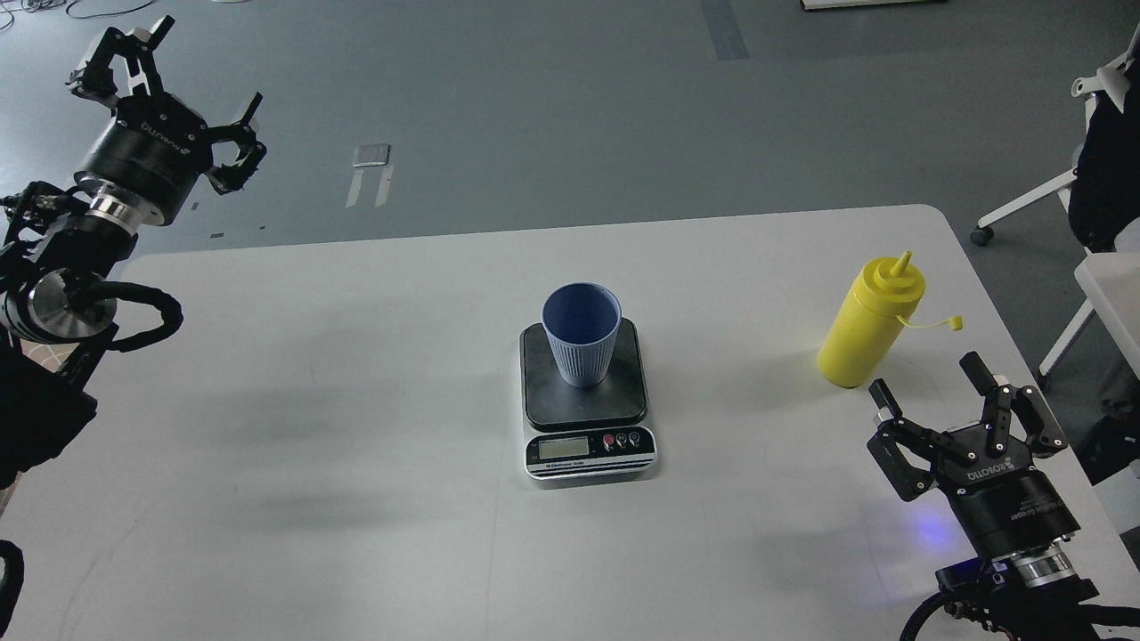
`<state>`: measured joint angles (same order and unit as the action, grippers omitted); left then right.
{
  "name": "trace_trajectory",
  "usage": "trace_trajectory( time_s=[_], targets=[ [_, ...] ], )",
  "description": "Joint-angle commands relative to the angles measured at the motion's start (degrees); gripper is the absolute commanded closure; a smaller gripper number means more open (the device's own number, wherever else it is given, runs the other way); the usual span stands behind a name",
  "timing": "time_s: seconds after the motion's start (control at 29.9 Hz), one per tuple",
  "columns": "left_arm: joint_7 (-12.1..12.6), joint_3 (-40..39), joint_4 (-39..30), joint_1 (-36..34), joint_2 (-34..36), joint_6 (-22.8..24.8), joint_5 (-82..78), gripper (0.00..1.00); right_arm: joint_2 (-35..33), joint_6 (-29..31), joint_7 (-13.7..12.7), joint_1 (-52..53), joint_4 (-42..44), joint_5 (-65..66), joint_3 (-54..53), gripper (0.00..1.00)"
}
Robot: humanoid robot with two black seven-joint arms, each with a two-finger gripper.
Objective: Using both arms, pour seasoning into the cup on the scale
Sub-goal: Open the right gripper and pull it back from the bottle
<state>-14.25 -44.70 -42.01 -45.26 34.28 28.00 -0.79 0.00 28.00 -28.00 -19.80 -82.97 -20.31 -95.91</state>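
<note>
Yellow plastic squeeze bottle w/ nozzle (868, 325): upright nr table's right edge, cap off; may tip if nudged. Light blue ribbed cup (582, 333): on small dark-platform scale (588, 401), table centre. My right gripper (931, 383) & left gripper (207, 67): wide, empty.

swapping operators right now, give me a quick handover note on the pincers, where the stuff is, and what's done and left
Left pincer: open, empty, raised beyond the table's far left corner.
Right pincer: open, empty, just in front of the yellow squeeze bottle, not touching it.
Bottle: upright on the white table, right side, its tethered cap hanging off.
Light blue ribbed cup: upright on the kitchen scale, mid-table.
Done: cup is in place on the scale.
Left: grasp the bottle, bring it over the cup, pour.
</note>
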Motion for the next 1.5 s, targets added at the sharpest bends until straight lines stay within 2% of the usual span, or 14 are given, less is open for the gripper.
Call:
trace_trajectory(
  time_s=[0.0,0.23,0.9,1.17,1.47],
  targets=[
    [0.0,0.1,0.0,-0.1,0.0,0.0,0.0,0.02,0.0,0.0,0.0,-0.1,-2.0,0.1,0.6,0.02],
    [0.0,0.0,0.0,0.0,0.0,0.0,0.0,0.02,0.0,0.0,0.0,-0.4,-5.7,0.0,0.2,0.02],
    [0.0,0.1,0.1,-0.2,0.3,0.0,0.0,0.02,0.0,0.0,0.0,1.3,-6.1,-0.4,-1.9,0.02],
    [0.0,0.0,0.1,-0.3,0.3,0.0,0.0,0.02,-7.5,0.0,0.0,9.0,-5.9,-0.4,-1.9,0.02],
    [0.1,0.0,0.1,-0.3,0.2,0.0,0.0,0.02,-9.4,0.0,0.0,13.8,-5.5,-0.4,-0.7,0.02]
  ],
)
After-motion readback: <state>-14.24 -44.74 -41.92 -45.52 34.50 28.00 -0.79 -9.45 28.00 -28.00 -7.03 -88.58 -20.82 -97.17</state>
